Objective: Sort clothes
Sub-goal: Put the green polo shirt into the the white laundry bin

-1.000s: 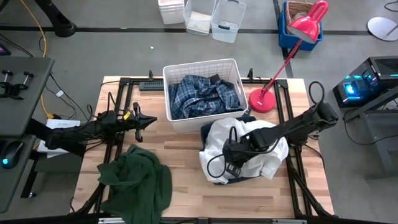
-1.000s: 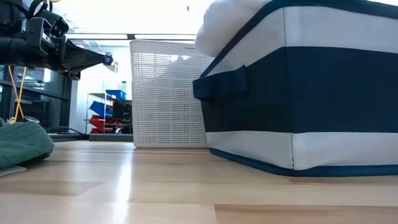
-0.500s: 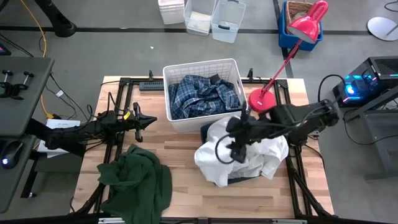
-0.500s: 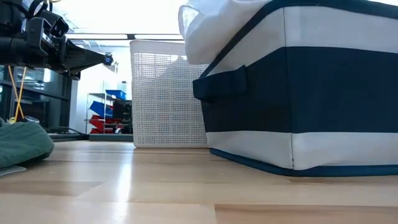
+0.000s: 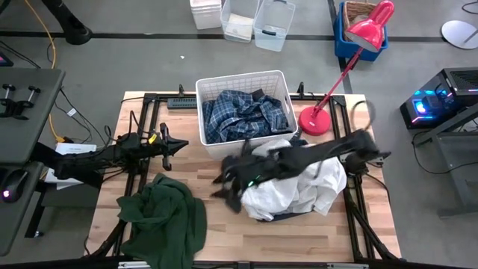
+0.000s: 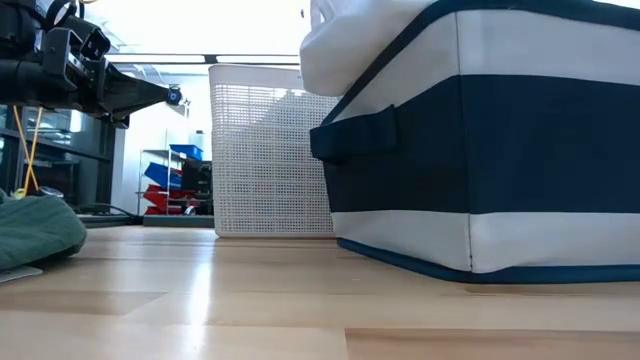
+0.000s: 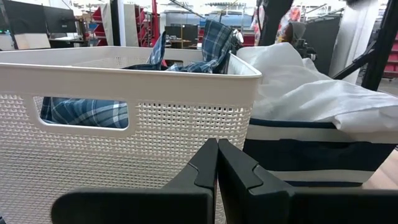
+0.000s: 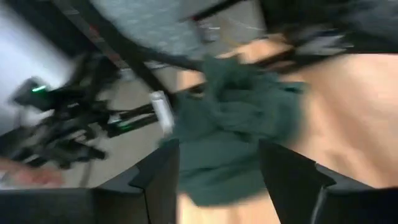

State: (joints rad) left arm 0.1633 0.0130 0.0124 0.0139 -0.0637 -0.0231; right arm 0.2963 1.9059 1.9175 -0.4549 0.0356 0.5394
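Right claw point(image 5: 228, 187) sweeps over the tabletop point(image 5: 216, 224), fingers spread and empty.

Nearest, the dark green garment point(image 5: 166, 215) lies heaped at the tabletop's front left; white clothes point(image 5: 299, 196) fill the navy bin point(image 6: 480, 160) — beyond, the plaid shirt point(image 5: 243, 116) sits in the white basket point(image 5: 280, 78). Left claw point(image 5: 170, 146), fingers pressed together, waits left of the basket.

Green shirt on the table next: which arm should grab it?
Right. The right gripper is open, out past the bin toward the green shirt; the left gripper is shut.
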